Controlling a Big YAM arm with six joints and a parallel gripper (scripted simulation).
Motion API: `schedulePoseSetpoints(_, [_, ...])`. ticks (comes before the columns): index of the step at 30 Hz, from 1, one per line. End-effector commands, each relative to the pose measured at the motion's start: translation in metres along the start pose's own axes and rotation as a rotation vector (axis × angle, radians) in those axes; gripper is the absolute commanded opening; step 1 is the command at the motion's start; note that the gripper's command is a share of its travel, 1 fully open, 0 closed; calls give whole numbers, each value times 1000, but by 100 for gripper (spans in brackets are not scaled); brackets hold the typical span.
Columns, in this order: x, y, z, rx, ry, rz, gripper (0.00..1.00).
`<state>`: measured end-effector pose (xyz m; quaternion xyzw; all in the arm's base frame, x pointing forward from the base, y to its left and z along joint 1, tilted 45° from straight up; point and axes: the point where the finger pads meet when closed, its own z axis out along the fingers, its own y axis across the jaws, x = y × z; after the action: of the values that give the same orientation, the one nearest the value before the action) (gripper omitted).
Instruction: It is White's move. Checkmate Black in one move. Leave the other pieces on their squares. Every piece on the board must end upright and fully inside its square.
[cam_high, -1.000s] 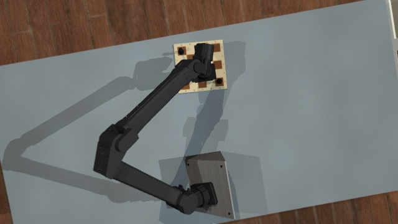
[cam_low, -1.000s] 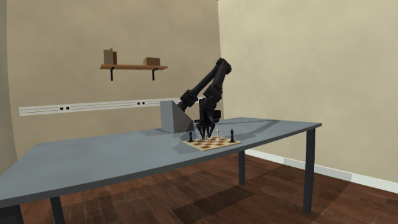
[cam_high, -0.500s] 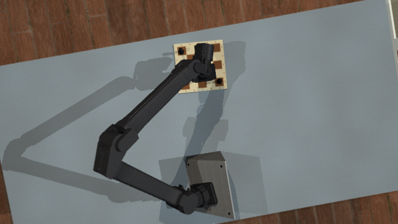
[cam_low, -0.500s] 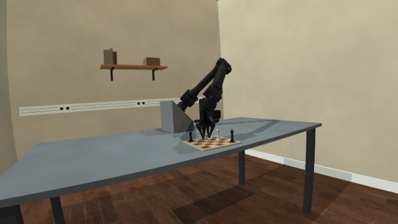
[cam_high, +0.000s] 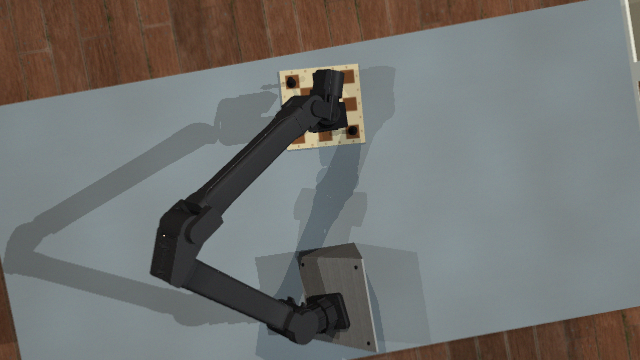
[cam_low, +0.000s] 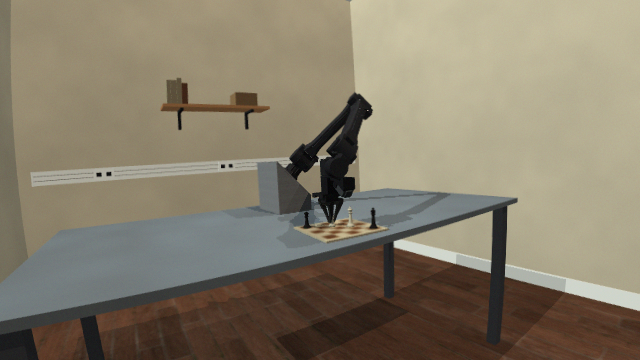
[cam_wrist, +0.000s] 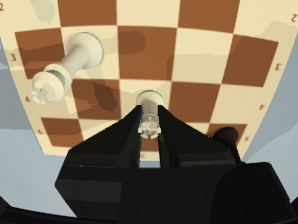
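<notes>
A small chessboard lies on the grey table. In the wrist view my gripper is shut on the top of a white piece that stands upright on a square near the board's near edge. A second, taller white piece stands two squares to its left; it also shows in the side view. Two black pieces stand at opposite corners of the board. In the side view the gripper reaches straight down onto the board. The arm hides the board's middle from above.
The arm's base sits on a grey wedge-shaped mount at the table's near side. The forearm stretches across the table toward the board. A wall shelf with boxes hangs far behind.
</notes>
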<state>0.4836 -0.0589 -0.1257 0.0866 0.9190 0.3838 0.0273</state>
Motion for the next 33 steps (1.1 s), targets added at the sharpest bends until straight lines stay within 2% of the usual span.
schedulePoseSetpoints(1, [-6,9,3,3,-7,-25,0])
schedulePoseSetpoints(25, [-6,9,3,3,-7,-25,0])
schedulePoseSetpoints(26, [-7,10,1,3,-7,-29,0])
schedulePoseSetpoints(29, [-17,1,-28,8,-44,-22,0])
schedulePoseSetpoints(31, [-17,1,-28,8,-44,-22,0])
schedulePoseSetpoints(33, [-21,1,-39,12,-50,-28,0])
